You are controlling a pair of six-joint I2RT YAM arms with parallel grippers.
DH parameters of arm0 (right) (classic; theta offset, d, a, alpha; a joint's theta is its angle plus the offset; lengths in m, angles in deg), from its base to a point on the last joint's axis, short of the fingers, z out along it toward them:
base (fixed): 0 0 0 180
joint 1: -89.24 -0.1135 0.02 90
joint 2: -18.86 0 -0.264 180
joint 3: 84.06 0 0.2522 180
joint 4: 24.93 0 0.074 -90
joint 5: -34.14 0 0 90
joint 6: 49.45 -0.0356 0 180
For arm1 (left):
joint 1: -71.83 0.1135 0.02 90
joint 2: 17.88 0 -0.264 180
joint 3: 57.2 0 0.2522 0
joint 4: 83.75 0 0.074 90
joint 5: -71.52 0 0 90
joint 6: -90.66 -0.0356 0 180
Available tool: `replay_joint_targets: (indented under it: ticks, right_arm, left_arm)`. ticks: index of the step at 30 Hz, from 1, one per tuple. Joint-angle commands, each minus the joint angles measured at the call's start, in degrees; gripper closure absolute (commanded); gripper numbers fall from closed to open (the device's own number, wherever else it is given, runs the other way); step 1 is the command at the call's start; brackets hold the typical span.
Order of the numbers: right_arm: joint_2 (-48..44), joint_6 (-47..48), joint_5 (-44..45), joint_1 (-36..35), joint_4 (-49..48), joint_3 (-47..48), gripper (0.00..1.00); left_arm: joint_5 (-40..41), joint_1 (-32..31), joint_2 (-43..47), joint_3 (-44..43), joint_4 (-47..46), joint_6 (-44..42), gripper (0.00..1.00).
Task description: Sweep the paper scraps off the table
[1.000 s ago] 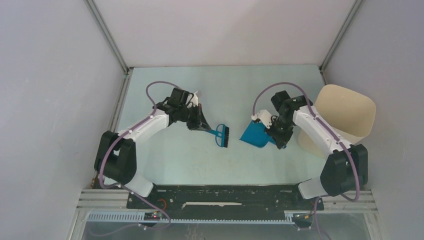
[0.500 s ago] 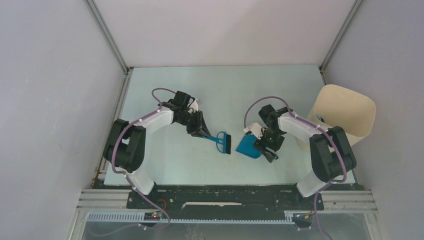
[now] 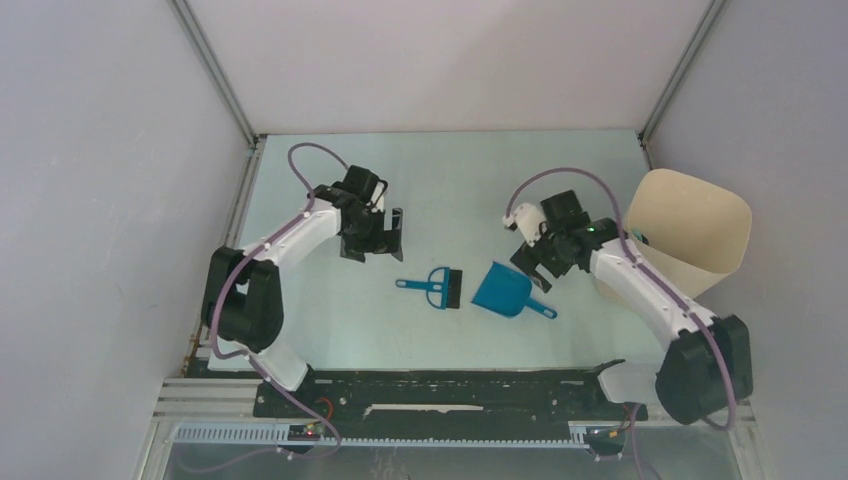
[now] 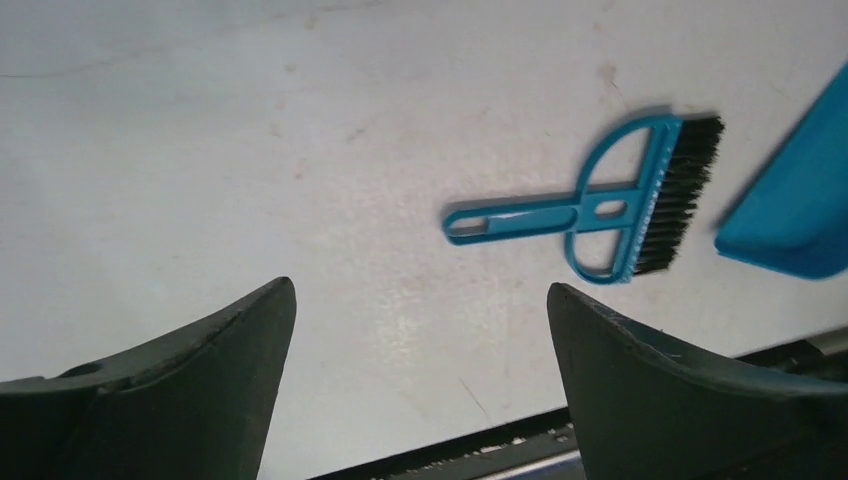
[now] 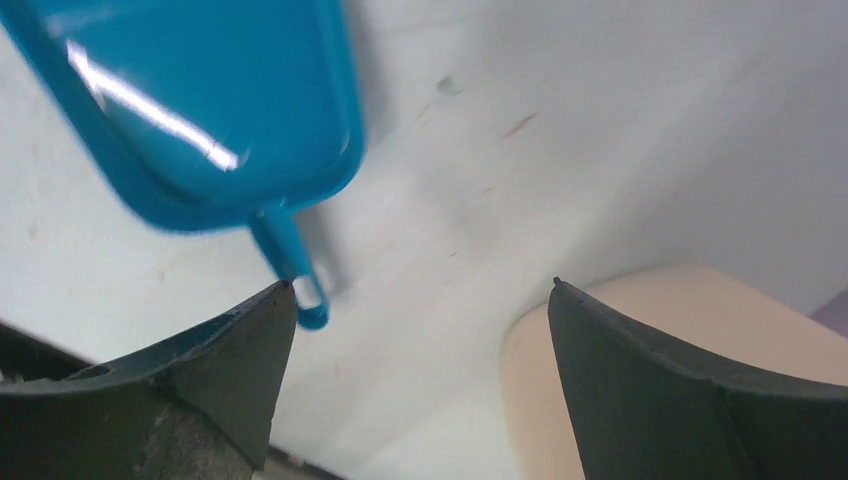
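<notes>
Left end effector [image 4: 420, 292] and right end effector [image 5: 420, 288] both gape wide, gripping nothing, with brush [image 3: 438, 288] and dustpan [image 3: 503, 290] lying side by side on the worktop [image 3: 330, 305].

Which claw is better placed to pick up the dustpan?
Right. The right claw, open, hangs by the dustpan handle; the left claw, also open, is farther off, nearer the hand brush.

Dustpan [image 4: 790, 200] cropped at left-wrist frame edge; blurred in right-wrist view.

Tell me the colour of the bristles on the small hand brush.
Black bristles on the blue plastic hand brush; clearest in the left wrist view.
</notes>
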Motion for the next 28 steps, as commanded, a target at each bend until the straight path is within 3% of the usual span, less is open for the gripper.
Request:
replay_joint_targets:
  ticks: [1, 7, 11, 17, 23, 28]
  right_arm:
    - [-4.36, -8.41, -3.35, 4.73, -10.07, 4.4, 0.0]
    - [5.21, -15.33, -2.84, 3.18, -8.72, 14.4, 0.0]
    - [1.05, -24.87, -16.93, 8.01, -18.33, 15.78, 0.0]
    - [-3.01, -27.56, -16.74, 9.11, -22.71, 15.92, 0.0]
    - [-11.95, -30.44, -22.13, 11.11, -31.44, 13.11, 0.0]
    - [-11.61, -33.33, -24.59, 11.23, -33.88, 9.12, 0.0]
  left_arm:
    - [12.0, 0.04, 7.25, -2.45, 0.73, -4.08, 0.0]
    - [13.72, 0.01, 18.06, 0.48, -8.37, -3.03, 0.0]
    - [15.0, 0.02, 25.39, 1.63, -14.1, -3.45, 0.0]
    - [21.49, 0.02, 36.29, 10.23, -25.1, -7.18, 0.0]
    - [19.65, 0.03, 35.52, 12.87, -26.1, -7.93, 0.0]
    - [17.32, 0.01, 33.54, 11.94, -24.93, -7.62, 0.0]
